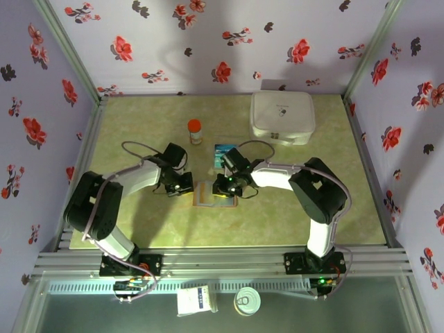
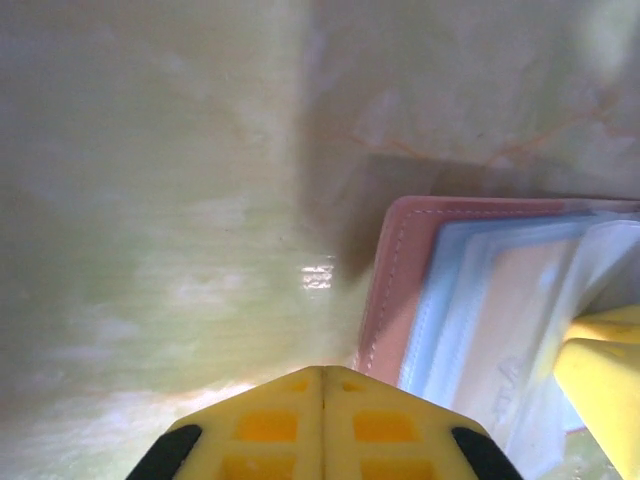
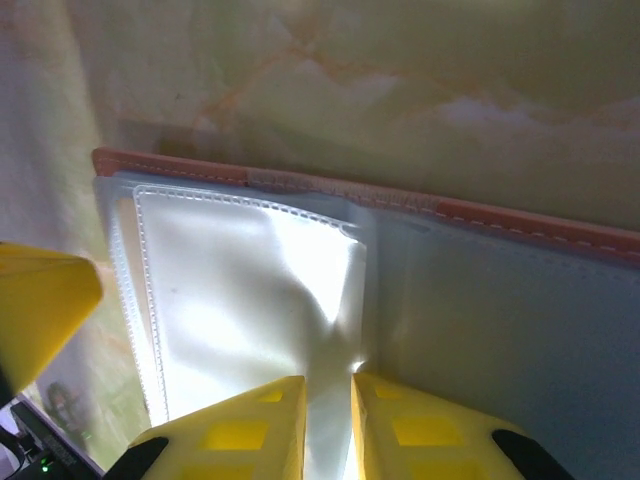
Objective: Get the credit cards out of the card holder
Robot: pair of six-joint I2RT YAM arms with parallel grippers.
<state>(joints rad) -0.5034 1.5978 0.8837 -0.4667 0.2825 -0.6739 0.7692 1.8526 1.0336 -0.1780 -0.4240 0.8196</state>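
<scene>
Right hand (image 3: 328, 388) pinches card holder (image 3: 480, 300) sleeve, contents lost in glare.

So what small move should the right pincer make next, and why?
I'd guess the right pincer should lift slightly: it seems to pinch a clear sleeve of the open card holder, and what looks like a tan card sits tucked inside. The shut left pincer by the holder's edge could steady it.
</scene>
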